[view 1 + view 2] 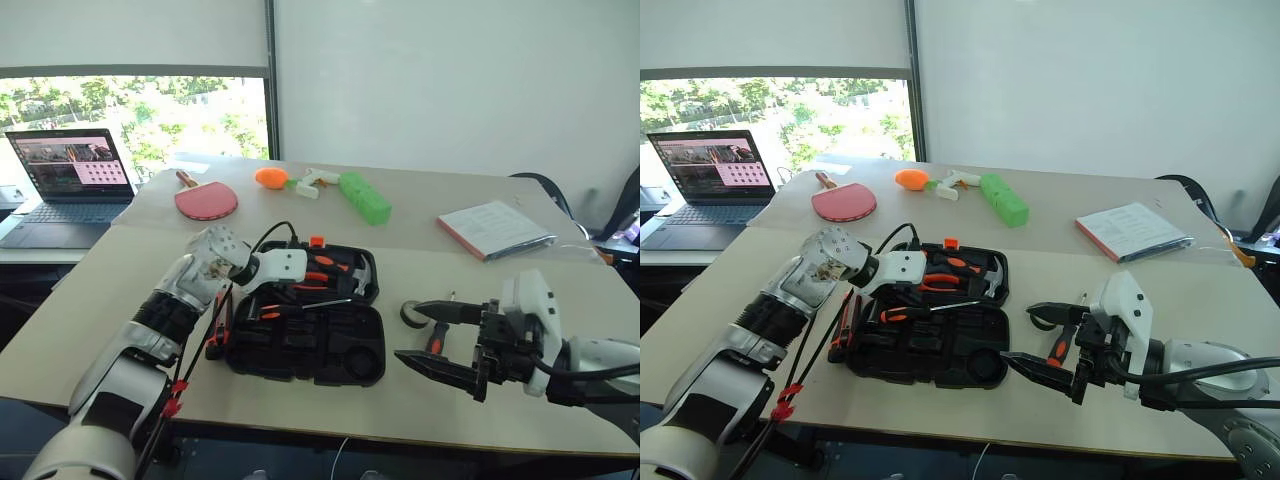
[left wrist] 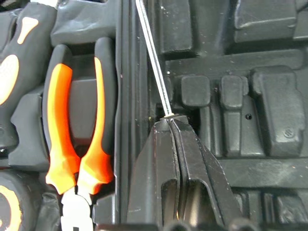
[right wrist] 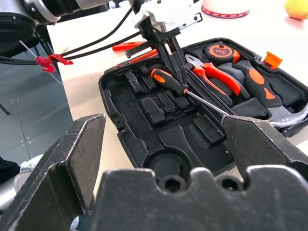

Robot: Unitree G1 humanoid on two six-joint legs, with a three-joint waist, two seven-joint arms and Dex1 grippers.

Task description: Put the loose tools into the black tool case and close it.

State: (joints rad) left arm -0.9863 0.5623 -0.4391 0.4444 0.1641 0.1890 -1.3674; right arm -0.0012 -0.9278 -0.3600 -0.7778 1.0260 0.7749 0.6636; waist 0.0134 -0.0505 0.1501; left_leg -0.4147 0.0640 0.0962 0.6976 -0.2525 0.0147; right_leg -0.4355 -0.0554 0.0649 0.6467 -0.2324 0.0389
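Black tool case (image 1: pixel 305 330) lying open mid-table, pliers (image 3: pixel 216 77) and hammer (image 1: pixel 360 275) seated in slots, left gripper (image 3: pixel 173 67) angled down, clamped on screwdriver (image 3: pixel 185 90) across the case, right gripper (image 1: pixel 440 335) gaping, empty, beside tape roll (image 1: pixel 413 315).

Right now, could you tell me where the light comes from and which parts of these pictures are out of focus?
Left eye view: daylight enters through the bright window behind the open black laptop. Right wrist view: the right gripper's black fingers are blurred up close, while the open black moulded tool case is sharp.
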